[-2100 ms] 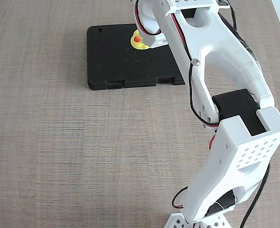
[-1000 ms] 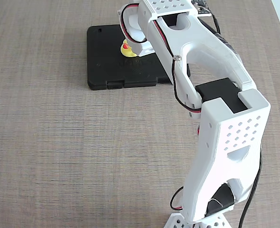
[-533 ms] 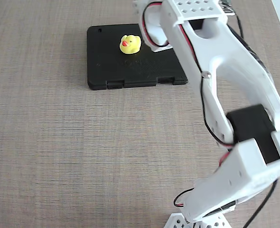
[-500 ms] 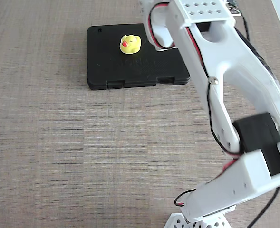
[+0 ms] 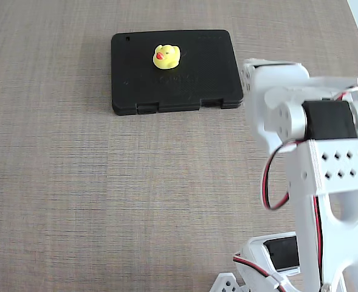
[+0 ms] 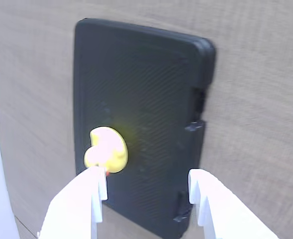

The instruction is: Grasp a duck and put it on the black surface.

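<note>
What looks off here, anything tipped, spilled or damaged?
Nothing stands out. The tiny yellow rubber duck sits upright on the flat matte black slab, which lies flat on the wood-grain table. The open tool holds nothing.

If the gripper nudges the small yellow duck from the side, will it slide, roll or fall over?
The duck looks rounded and very small, so it is probably light and would tip or skid easily. The black surface under it looks matte and finely textured, which may slow sliding. Its curved body could slip out between the gripper fingers.
</note>
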### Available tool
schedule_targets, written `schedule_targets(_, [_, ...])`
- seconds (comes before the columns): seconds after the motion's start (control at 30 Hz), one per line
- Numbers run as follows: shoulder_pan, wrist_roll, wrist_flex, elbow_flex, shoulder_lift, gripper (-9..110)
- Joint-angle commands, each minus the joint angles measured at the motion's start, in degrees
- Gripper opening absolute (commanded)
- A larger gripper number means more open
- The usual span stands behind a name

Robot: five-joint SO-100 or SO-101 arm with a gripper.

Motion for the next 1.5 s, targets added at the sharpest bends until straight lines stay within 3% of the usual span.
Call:
schedule_targets(0.0, [1.23,0.18,-0.7,7.12,14.33,16])
schedule_targets(0.37, [4.13,-0.62,-0.7,22.06,28.39,-1])
schedule_targets(0.9, [4.22,0.09,-0.62,37.09,42.54,0])
schedule_targets(1.47, [10.2,0.26,0.18,38.67,47.81,0])
